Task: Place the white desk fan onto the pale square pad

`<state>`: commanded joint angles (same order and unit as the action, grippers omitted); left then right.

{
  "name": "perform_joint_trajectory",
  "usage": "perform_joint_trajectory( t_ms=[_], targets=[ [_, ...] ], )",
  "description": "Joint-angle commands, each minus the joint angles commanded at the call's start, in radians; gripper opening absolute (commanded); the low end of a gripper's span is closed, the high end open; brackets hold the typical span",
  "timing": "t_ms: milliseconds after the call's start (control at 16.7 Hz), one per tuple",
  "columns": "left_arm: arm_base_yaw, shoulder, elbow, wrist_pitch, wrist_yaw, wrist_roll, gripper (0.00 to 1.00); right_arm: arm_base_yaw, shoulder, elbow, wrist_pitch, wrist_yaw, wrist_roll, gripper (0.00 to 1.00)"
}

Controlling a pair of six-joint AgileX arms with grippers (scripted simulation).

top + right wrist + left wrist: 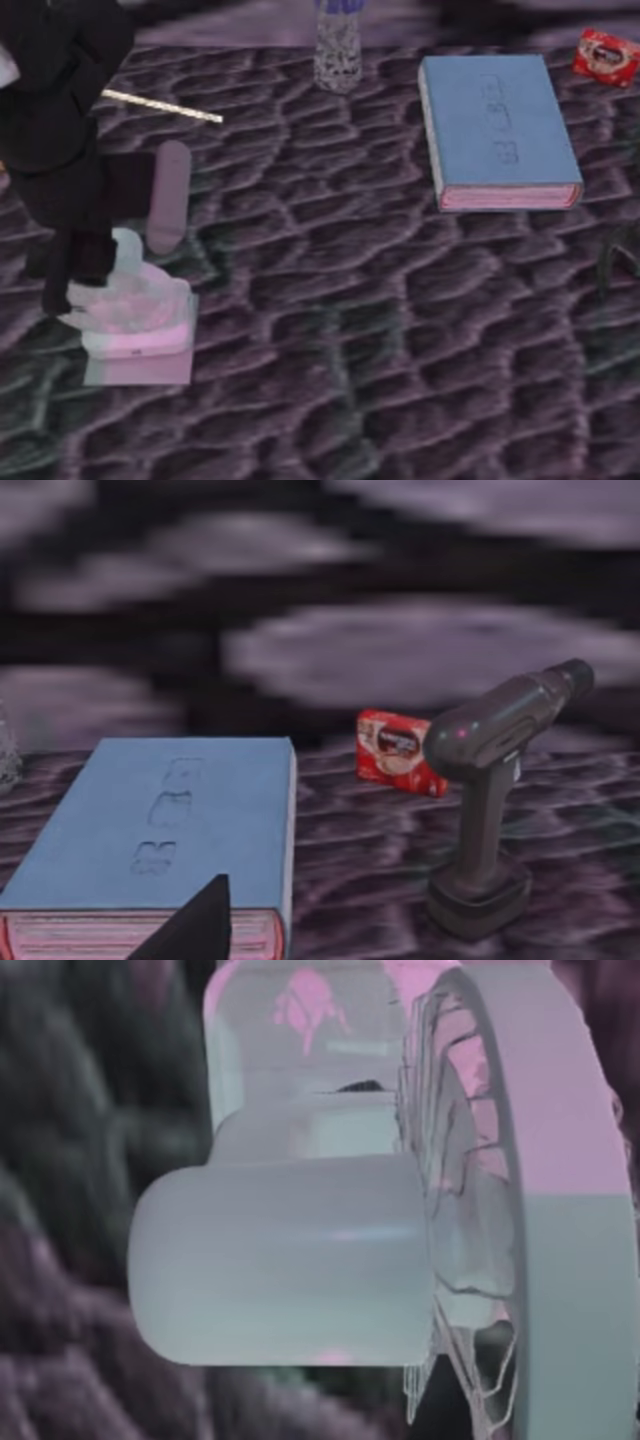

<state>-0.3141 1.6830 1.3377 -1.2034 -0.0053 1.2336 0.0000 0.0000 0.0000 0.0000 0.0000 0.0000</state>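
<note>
The white desk fan (135,305) stands at the table's front left, its base over the pale square pad (150,372), whose near edge shows beneath it. The fan's ring head (168,195) points away from the base. My left gripper (78,280) reaches down over the fan and is shut on it. In the left wrist view the fan (290,1260) fills the picture, with the motor housing and grille ring very close. Only one dark fingertip of my right gripper (205,920) shows in the right wrist view, parked near the book.
A thick blue book (497,125) lies at the back right, with a red packet (606,55) beyond it. A glass vase (338,50) stands at the back middle. A thin pale stick (160,105) lies at the back left. A dark drill (490,780) stands beside the book (165,820).
</note>
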Motion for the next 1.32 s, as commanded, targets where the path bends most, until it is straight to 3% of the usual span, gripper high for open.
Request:
perform_joint_trajectory(
  t_ms=[180, 960, 1320],
  targets=[
    [0.000, 0.001, -0.002, 0.002, 0.000, 0.000, 0.00, 0.000, 0.000, 0.000, 0.000, 0.000, 0.000, 1.00],
    [0.000, 0.001, -0.002, 0.002, 0.000, 0.000, 0.98, 0.000, 0.000, 0.000, 0.000, 0.000, 0.000, 1.00],
    [0.000, 0.001, -0.002, 0.002, 0.000, 0.000, 1.00, 0.000, 0.000, 0.000, 0.000, 0.000, 0.000, 1.00]
  ],
)
